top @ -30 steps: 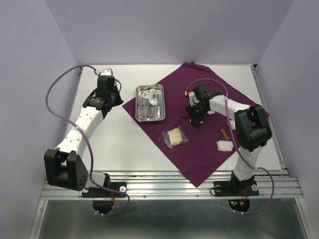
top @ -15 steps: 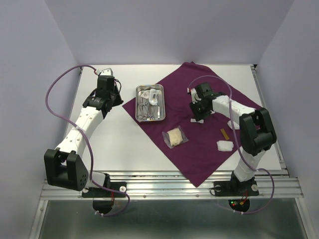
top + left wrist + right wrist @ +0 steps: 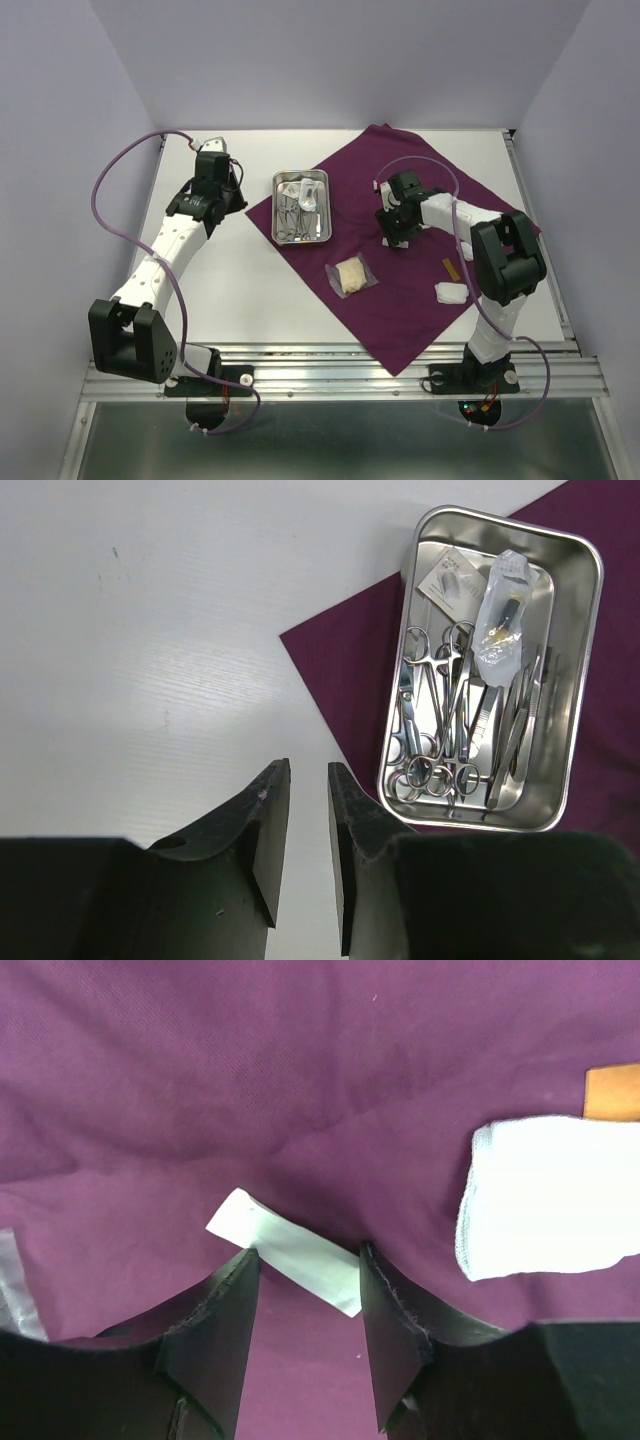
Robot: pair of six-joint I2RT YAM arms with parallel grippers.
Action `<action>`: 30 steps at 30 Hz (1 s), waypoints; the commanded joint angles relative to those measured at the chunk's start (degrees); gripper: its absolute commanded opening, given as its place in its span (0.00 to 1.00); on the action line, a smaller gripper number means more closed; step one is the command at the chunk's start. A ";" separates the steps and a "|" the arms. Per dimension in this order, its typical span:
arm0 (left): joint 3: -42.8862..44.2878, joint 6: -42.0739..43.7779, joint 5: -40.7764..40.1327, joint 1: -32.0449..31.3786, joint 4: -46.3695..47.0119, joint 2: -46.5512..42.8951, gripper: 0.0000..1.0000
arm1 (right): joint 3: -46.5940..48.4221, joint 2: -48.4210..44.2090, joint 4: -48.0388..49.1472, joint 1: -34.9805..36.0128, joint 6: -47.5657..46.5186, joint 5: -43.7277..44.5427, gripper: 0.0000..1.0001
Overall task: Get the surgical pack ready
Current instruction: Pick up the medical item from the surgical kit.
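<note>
Right tool (image 3: 307,1255) has dipped back onto the purple cloth (image 3: 150,1080), jaws astride a white strip (image 3: 262,1226); whether it pinches cannot be told. Best centre on the strip, nip it clear of fabric and gauze pad (image 3: 545,1195), then carry it to the steel tray (image 3: 276,210).

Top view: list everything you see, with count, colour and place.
table: one, white, under everything
cloth: one, plum purple, table's right half
tray: one, steel, on cloth's left corner
instruments: several, steel, in tray
packets: two, clear and whitish, in tray
pad packet: one, clear, beige inside, on cloth near tray
gauze pads: two, white, on cloth by right arm
strip: one, orange-brown, beside gauze
paper slip: one, white, on cloth
left gripper: black, empty, over bare table
right gripper: black, open astride slip
</note>
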 commanded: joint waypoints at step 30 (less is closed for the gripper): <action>1.70 -0.09 0.03 0.32 0.98 -1.40 0.33 | 1.68 -6.23 -3.31 0.96 3.90 -2.12 0.01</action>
